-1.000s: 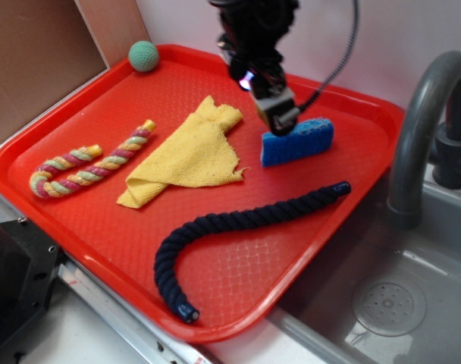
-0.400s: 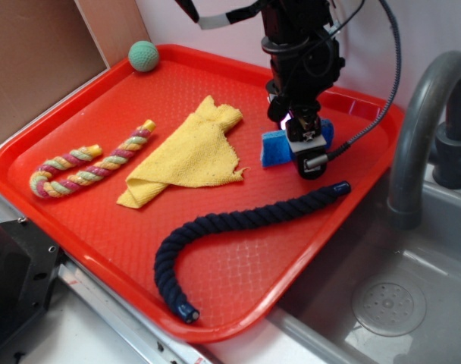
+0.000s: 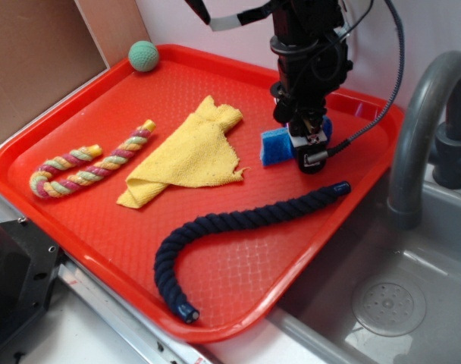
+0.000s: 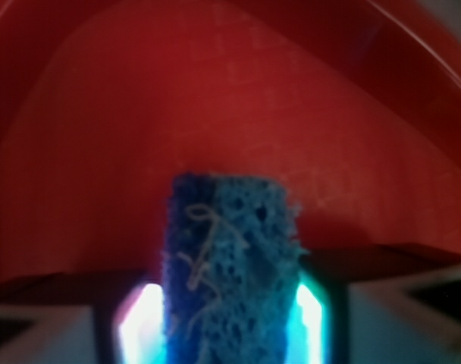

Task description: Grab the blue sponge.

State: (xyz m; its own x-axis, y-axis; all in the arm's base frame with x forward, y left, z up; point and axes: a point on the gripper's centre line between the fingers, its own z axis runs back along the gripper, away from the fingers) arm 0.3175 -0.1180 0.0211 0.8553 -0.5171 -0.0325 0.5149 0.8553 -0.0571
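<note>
The blue sponge lies on the red tray, right of the yellow cloth and above the dark rope. The end effector stands over its middle, hiding most of it. In the wrist view the sponge runs lengthwise between the two fingers, its rough top layer facing the camera, with lit gaps on either side; the fingers therefore appear open and astride it, not yet pressing, and nothing is held. Judged step: closing on the sponge. To do it well, the fingers should be low enough to bear on the foam's side walls, stay centred so both gaps shrink evenly, and squeeze firmly, since foam yields. The rope lies near but apart, so it should not interfere.
</note>
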